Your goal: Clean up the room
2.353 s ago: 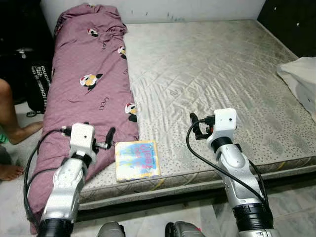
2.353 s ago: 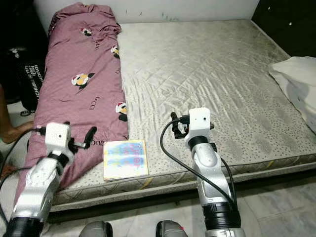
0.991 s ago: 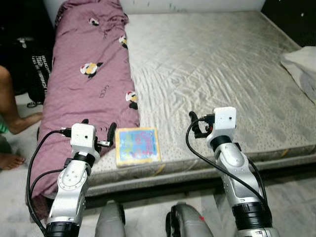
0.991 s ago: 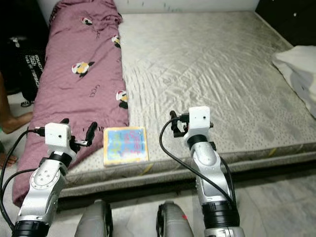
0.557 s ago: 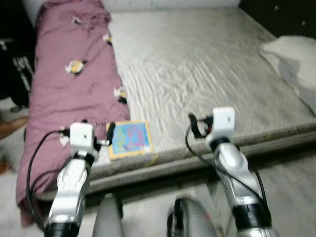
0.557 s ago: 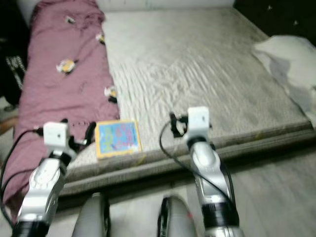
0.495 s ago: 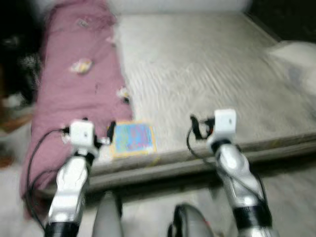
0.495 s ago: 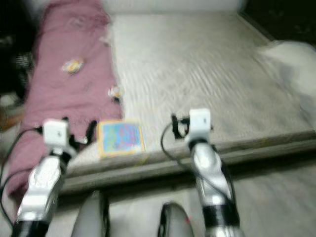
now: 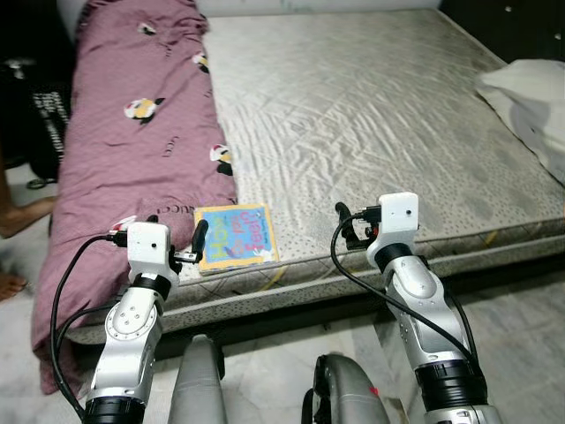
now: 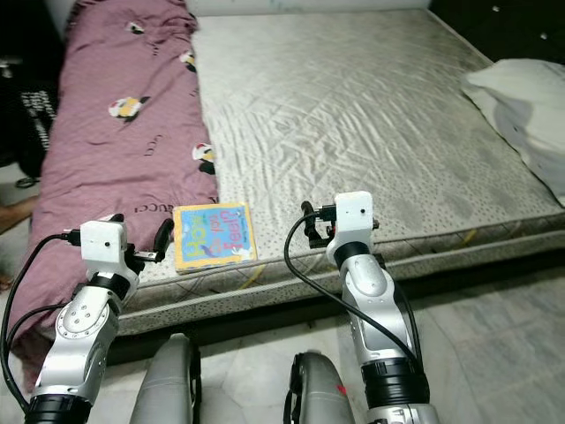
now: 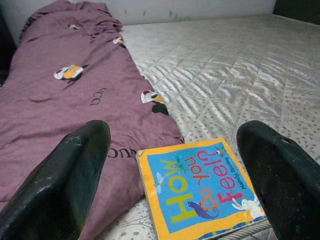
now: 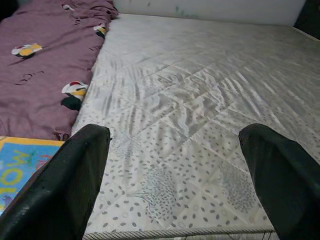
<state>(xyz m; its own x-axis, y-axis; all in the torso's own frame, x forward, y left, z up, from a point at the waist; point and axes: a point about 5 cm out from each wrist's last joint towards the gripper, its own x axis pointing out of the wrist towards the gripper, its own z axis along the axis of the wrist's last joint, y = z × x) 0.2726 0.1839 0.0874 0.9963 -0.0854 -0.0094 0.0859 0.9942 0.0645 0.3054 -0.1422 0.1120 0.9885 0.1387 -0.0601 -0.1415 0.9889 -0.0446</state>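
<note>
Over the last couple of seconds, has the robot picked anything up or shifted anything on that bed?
No. Only the camera view has shifted as the robot stepped about. The colourful square children's book lies as before at the mattress edge beside the maroon patterned blanket, and the white pillow has stayed at the right. The left gripper and right gripper remain open and empty, held out over the near edge of the grey quilted mattress.

Home bedroom: bare mattress (image 9: 371, 115), purple duvet (image 9: 132, 132), pillow (image 9: 530, 97).
</note>
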